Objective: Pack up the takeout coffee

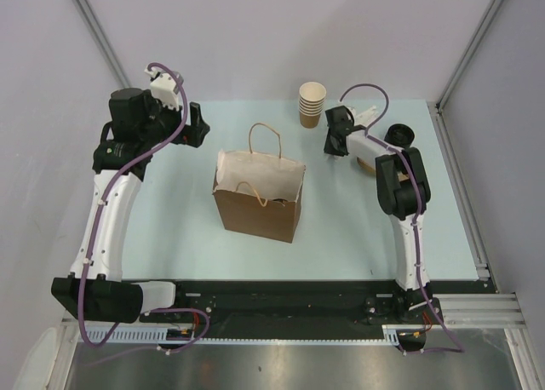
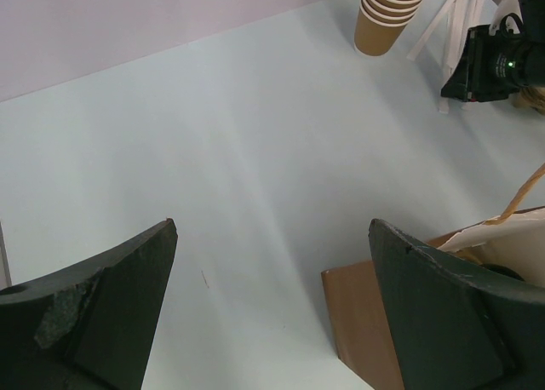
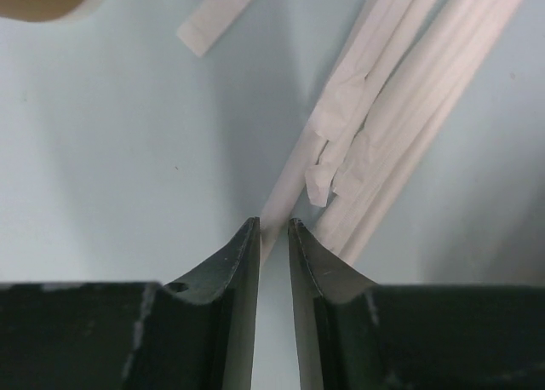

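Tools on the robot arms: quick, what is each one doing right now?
Left tool: open, holding nothing.
Right tool: pinched shut on a paper-wrapped straw.

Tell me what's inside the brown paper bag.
White paper lines the open paper bag along its left and far walls. Its floor is hidden by its own walls, so whether a cup sits inside cannot be seen.
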You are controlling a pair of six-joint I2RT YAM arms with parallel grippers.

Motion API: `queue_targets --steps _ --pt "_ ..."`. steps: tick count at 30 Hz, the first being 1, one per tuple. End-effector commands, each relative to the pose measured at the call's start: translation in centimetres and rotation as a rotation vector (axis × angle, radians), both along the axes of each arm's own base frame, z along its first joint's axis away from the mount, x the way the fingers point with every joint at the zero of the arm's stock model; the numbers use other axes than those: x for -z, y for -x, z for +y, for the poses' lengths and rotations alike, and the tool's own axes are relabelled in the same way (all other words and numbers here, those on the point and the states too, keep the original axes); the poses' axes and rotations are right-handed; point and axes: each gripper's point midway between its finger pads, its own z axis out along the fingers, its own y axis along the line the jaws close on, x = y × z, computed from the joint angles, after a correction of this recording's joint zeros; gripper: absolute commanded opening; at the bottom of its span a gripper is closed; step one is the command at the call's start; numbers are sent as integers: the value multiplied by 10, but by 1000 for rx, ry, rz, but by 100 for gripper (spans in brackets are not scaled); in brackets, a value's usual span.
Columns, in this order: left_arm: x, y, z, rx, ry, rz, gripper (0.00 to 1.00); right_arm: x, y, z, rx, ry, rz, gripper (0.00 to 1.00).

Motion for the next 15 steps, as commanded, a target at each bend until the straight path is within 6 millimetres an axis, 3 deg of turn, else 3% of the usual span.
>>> queue_targets --steps 1,8,15 --pt "-12 6 -1 20 2 -42 100 -30 8 -8 24 -25 -15 25" --pt "-12 7 -1 22 2 -42 100 -31 0 4 14 -35 -35 29" --pt "-11 10 1 16 -4 -42 99 -10 4 2 30 -31 6 30"
